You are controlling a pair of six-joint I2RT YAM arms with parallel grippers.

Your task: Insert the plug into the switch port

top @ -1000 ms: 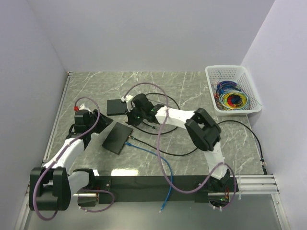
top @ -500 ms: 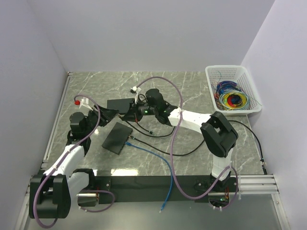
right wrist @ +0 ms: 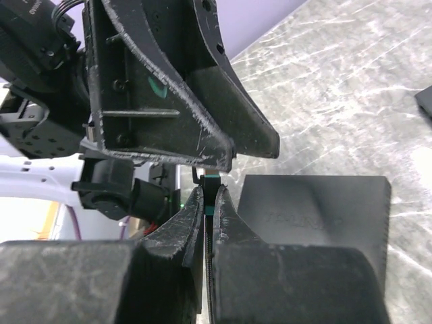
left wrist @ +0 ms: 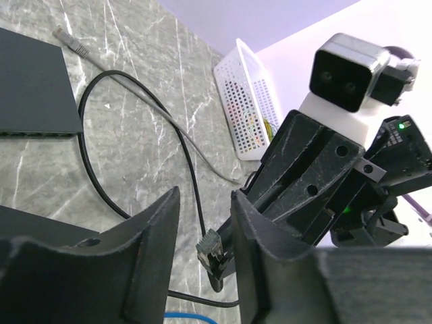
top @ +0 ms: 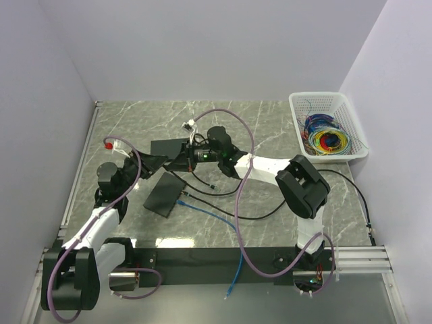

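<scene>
The right gripper (right wrist: 209,193) has its two fingers pressed almost together, pinching the small clear plastic plug (left wrist: 208,244) on the end of a black cable (left wrist: 185,169). The plug is clear of the surface, at the centre left of the overhead view. The left gripper (left wrist: 204,200) is partly open, its fingers flanking the plug. No contact between them and the plug can be confirmed. One flat black switch box (top: 169,147) lies just above the two grippers in the overhead view, its port edge visible at the upper left of the left wrist view. A second flat black box (top: 164,194) lies just below them, with a blue cable (top: 223,219) meeting its right edge. The surface is a grey marble-patterned tabletop (top: 270,121). A white plastic basket (top: 317,94) of coloured wire coils (top: 327,140) stands at the upper right. Plain pale walls (top: 216,47) enclose the table on three sides.
</scene>
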